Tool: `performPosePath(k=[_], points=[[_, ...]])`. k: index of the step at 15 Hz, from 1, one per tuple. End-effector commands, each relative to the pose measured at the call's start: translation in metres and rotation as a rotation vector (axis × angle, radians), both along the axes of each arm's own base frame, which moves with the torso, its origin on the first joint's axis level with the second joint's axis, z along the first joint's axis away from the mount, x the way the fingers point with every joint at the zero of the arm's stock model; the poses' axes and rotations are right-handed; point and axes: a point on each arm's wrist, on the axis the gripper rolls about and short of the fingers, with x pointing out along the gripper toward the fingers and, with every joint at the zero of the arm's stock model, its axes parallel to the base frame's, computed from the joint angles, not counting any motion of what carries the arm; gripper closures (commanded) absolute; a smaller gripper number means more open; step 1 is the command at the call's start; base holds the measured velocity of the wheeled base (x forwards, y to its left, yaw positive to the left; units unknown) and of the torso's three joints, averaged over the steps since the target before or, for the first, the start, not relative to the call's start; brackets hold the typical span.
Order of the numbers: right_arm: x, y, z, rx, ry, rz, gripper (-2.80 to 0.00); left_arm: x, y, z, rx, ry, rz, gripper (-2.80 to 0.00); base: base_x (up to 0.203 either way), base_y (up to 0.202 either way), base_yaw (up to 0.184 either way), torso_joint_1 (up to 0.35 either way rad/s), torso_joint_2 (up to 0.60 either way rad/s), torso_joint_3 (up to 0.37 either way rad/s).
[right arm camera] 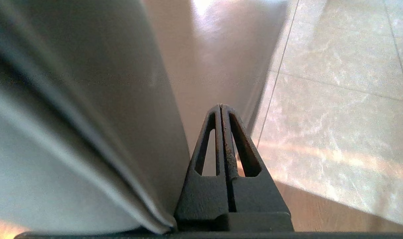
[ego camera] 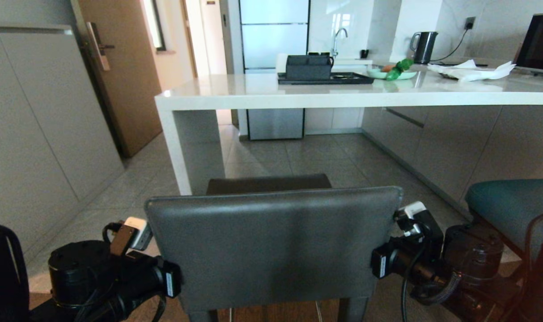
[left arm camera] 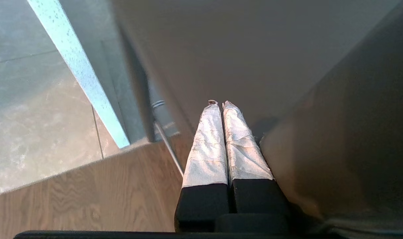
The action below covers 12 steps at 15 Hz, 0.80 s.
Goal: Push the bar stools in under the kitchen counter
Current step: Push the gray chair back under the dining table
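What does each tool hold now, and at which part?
Nothing. The left tool and the right tool are both shut and empty, one at each side edge of the grey stool backrest.

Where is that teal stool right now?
In the head view the teal stool stands at the far right edge, on the robot's right, beside the dark grey stool and still short of the kitchen counter.

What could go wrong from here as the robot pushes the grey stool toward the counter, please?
The grey stool lines up near the counter's end panel, so its seat might strike it. Both shut grippers, left and right, only flank the backrest, so the stool may twist. The right arm sits close to the teal stool and might brush it.
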Motion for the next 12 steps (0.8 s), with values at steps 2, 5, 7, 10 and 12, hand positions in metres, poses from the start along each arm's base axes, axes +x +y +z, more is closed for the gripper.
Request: performPosePath(k=[2, 5, 7, 10, 12], points=[[-0.014, -0.007, -0.002, -0.021, 0.037, 0.009, 0.00, 0.033, -0.003, -0.002, -0.006, -0.062, 0.093, 0.00, 0.000, 0.000, 0.000, 0.000, 0.00, 0.000], [-0.011, -0.006, -0.002, -0.017, 0.032, 0.009, 0.00, 0.041, -0.001, -0.003, -0.003, -0.071, 0.115, 0.00, 0.000, 0.000, 0.000, 0.000, 0.00, 0.000], [-0.003, -0.002, 0.002, 0.001, 0.001, 0.005, 0.00, 0.036, -0.001, -0.002, -0.002, -0.068, 0.109, 0.00, 0.000, 0.000, 0.000, 0.000, 0.00, 0.000], [0.016, 0.008, 0.008, 0.033, -0.056, 0.001, 0.00, 0.027, 0.003, 0.001, -0.001, -0.062, 0.112, 0.00, 0.000, 0.000, 0.000, 0.000, 0.00, 0.000], [0.027, 0.014, 0.005, 0.039, -0.068, -0.002, 0.00, 0.026, 0.005, 0.000, 0.001, -0.055, 0.117, 0.00, 0.000, 0.000, 0.000, 0.000, 0.00, 0.000]])
